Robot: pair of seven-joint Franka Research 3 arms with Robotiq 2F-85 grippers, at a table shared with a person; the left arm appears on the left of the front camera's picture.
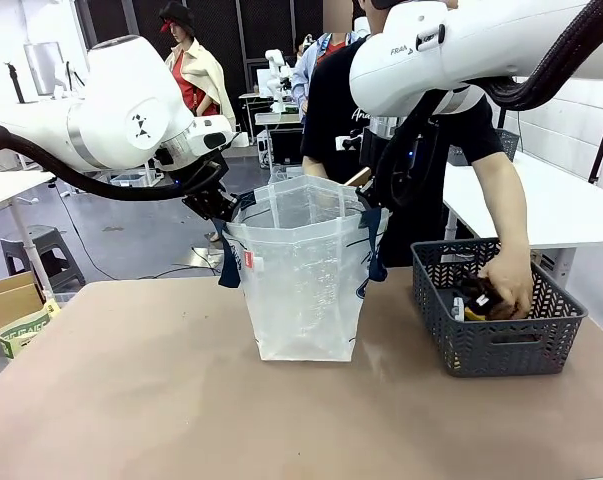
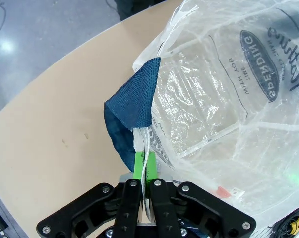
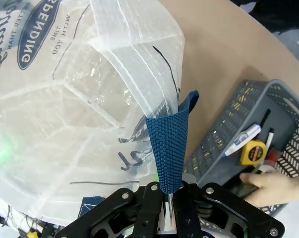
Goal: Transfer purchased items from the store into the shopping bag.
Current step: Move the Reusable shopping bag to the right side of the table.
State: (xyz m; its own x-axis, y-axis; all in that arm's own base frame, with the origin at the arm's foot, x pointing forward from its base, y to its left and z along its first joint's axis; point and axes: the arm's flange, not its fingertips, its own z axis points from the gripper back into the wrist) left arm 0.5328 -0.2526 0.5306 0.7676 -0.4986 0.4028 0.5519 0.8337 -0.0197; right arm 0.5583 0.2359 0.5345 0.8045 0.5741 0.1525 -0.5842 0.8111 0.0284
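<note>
The shopping bag [image 1: 306, 280] stands upright on the table's middle, its mouth stretched open between both arms. My left gripper [image 1: 226, 213] is shut on the bag's left rim beside a navy strap [image 2: 134, 104], green pads [image 2: 139, 161] pinching the plastic. My right gripper [image 1: 371, 198] is shut on the right rim and its navy strap [image 3: 169, 148]. Right of the bag sits the store, a dark grey lattice basket [image 1: 501, 350]. A person's hand [image 1: 511, 285] reaches into it onto a dark item. In the basket [image 3: 213, 144] lie a white-and-blue tube-like piece [image 3: 241, 141] and a yellow piece [image 3: 252, 151].
The person stands behind the bag and basket at the far side. The brown tabletop [image 1: 131, 380] is bare left of and in front of the bag. A cardboard box [image 1: 11, 300] sits off the table's left edge. A white table [image 1: 571, 205] stands behind the basket.
</note>
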